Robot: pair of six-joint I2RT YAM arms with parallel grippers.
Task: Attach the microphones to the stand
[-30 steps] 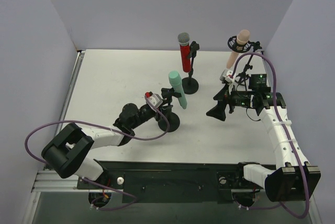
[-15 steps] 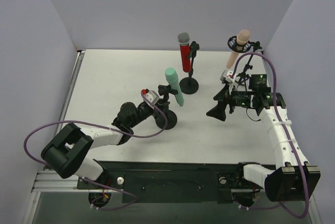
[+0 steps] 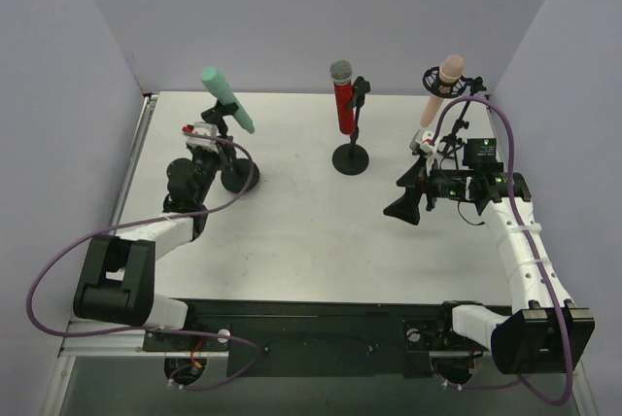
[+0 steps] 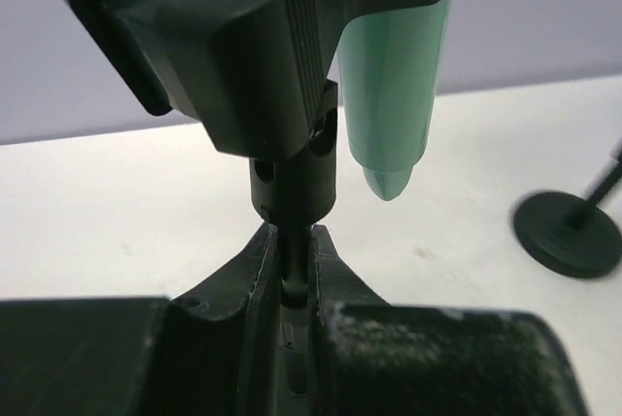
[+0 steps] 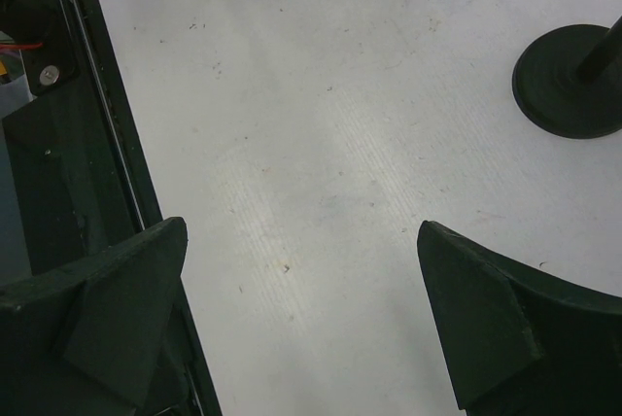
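A mint green microphone (image 3: 226,97) sits tilted in the clip of a small black stand (image 3: 239,175) at the table's far left. My left gripper (image 3: 218,144) is shut on that stand's thin pole (image 4: 292,265), just under the clip (image 4: 253,37). The green microphone (image 4: 394,86) hangs beside the clip. A glittery red microphone (image 3: 343,103) stands clipped in the middle stand (image 3: 351,157). Behind my right arm, the peach-pink microphone (image 3: 442,86) sits in a third stand. My right gripper (image 3: 403,200) hovers open over bare table (image 5: 301,309), holding nothing.
The round base (image 5: 569,81) of the middle stand lies ahead and to the left of my right gripper, and it also shows at the right of my wrist views as a black disc (image 4: 569,233). Grey walls close in the table on three sides. A black rail (image 3: 321,324) runs along the near edge.
My left arm has swung from the table's middle to the far left, taking the stand and green microphone with it. Its jaws closed on the pole. The right arm has not moved.
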